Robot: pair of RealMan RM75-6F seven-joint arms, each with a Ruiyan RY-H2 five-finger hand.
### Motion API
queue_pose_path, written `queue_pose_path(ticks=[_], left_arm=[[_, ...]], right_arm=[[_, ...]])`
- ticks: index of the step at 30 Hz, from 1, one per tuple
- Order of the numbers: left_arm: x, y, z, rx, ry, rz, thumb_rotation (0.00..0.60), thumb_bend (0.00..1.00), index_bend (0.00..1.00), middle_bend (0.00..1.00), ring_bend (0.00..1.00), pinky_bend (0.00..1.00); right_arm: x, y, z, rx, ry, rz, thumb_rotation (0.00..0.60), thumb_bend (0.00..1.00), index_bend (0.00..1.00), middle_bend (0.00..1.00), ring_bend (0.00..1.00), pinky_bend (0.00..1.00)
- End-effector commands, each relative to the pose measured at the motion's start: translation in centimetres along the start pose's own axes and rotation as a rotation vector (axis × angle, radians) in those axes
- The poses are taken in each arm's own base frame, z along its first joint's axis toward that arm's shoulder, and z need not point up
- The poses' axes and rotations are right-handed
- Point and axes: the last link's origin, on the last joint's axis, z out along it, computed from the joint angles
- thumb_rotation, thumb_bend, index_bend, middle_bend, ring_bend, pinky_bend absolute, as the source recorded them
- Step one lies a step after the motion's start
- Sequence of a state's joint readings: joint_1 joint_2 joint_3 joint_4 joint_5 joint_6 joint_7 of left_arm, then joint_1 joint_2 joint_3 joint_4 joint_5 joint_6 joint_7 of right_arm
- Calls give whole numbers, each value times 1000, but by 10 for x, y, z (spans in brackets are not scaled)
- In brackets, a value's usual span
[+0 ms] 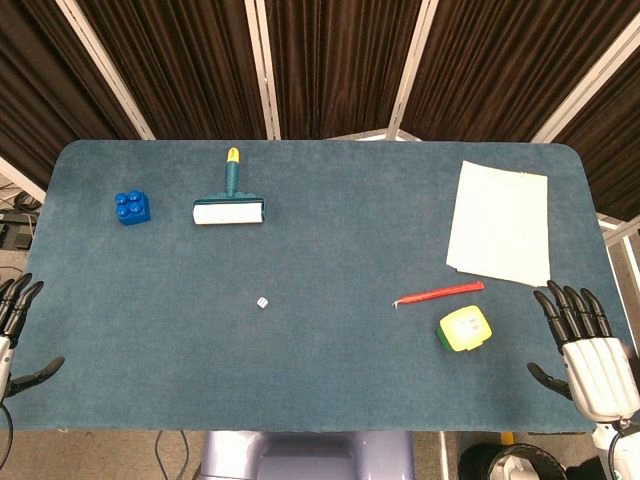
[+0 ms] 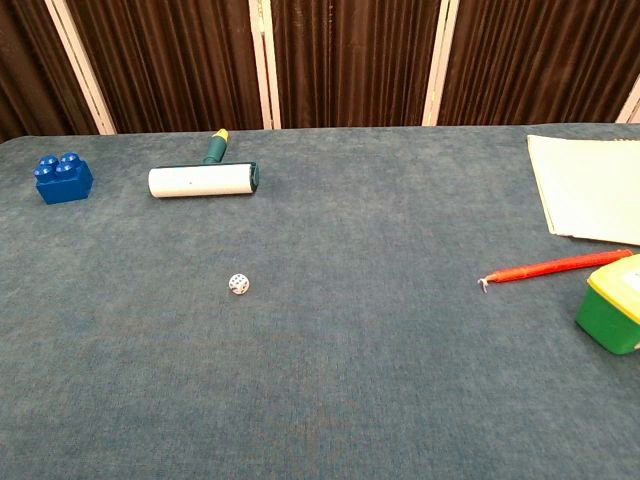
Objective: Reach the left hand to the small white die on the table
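One die point(image 1: 262, 302), one blue brick point(image 1: 133, 208), one lint roller point(image 1: 230, 206), one red candle point(image 1: 438, 294), one green-yellow box point(image 1: 464, 329), one paper stack point(image 1: 500, 222).

We are in a lab-style test booth: a blue felt-covered table point(image 1: 330, 380) ringed by dark pleated curtains point(image 2: 350, 60) on white frames.

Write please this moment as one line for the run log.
left hand: open, at table edge | die: untouched, mid-table | right hand: open, idle | reach: not begun
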State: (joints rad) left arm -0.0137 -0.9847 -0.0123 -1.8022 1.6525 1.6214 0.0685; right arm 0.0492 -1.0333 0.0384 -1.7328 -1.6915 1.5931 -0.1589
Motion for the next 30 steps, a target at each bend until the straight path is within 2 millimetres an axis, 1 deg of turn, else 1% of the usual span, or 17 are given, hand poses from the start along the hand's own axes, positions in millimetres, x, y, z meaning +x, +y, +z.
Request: queue_pose_path(ticks=[1, 7, 8, 9, 10, 11, 12, 13, 14, 15, 17, 18, 19, 21, 25, 28, 30], left_arm=[[0, 0, 0, -1, 1, 1, 600, 0, 0, 0, 0, 0], [-7, 1, 4, -8, -26, -3, 600, 0, 0, 0, 0, 1], [-10, 3, 8, -13, -36, -1, 600, 0, 0, 35, 38, 54], [-13, 7, 13, -21, -41, 0, 600, 1, 0, 158, 156, 186], [-17, 11, 19, -32, -47, 0, 600, 24, 0, 270, 261, 306], [-23, 17, 26, -47, -64, 0, 600, 108, 0, 470, 447, 513], [-30, 23, 33, -66, -93, 1, 600, 234, 0, 637, 600, 686], [-36, 31, 40, -89, -118, 2, 600, 335, 0, 715, 672, 774], [-46, 42, 50, -123, -149, 3, 600, 458, 0, 808, 759, 879], [-54, 51, 58, -145, -171, 1, 600, 537, 0, 871, 818, 949], [-70, 69, 71, -181, -235, -20, 600, 609, 8, 934, 875, 996], [-81, 81, 79, -202, -290, -43, 600, 635, 19, 953, 892, 1000], [-90, 93, 85, -229, -344, -59, 600, 649, 26, 962, 900, 1000], [-111, 118, 103, -292, -448, -34, 600, 666, 36, 972, 910, 1000], [-134, 144, 118, -312, -539, -17, 600, 665, 37, 973, 912, 1000], [-146, 155, 126, -313, -573, -6, 600, 664, 36, 973, 912, 1000], [-149, 158, 128, -312, -580, -5, 600, 665, 37, 973, 912, 1000]], right_arm=[[0, 0, 0, -3, -1, 0, 600, 0, 0, 0, 0, 0], [-1, 0, 0, -3, -8, 4, 600, 0, 0, 0, 0, 0], [0, 0, 1, -4, -8, 7, 600, 0, 0, 0, 0, 0], [0, -1, 1, -3, -10, 9, 600, 0, 0, 0, 0, 0], [-1, -1, 2, -4, -12, 10, 600, 0, 0, 0, 0, 0], [-1, -1, 3, -4, -16, 11, 600, 0, 0, 0, 0, 0], [-1, -1, 3, -4, -18, 10, 600, 0, 0, 0, 0, 0], [-2, -1, 4, -1, -22, 8, 600, 0, 0, 0, 0, 0], [-3, -1, 5, -1, -28, 1, 600, 0, 0, 0, 0, 0], [-4, 0, 6, -2, -32, -3, 600, 0, 0, 0, 0, 0], [-6, 1, 8, -8, -41, -7, 600, 0, 0, 0, 0, 0], [-7, 1, 9, -13, -44, -8, 600, 0, 0, 0, 0, 0], [-7, 2, 10, -19, -47, -9, 600, 0, 0, 0, 0, 0], [-10, 5, 13, -42, -61, -13, 600, 0, 0, 0, 0, 0], [-15, 11, 16, -76, -87, -21, 600, 0, 0, 0, 0, 0], [-18, 14, 18, -90, -103, -28, 600, 0, 0, 0, 0, 0], [-19, 15, 18, -94, -106, -30, 600, 0, 0, 0, 0, 0]])
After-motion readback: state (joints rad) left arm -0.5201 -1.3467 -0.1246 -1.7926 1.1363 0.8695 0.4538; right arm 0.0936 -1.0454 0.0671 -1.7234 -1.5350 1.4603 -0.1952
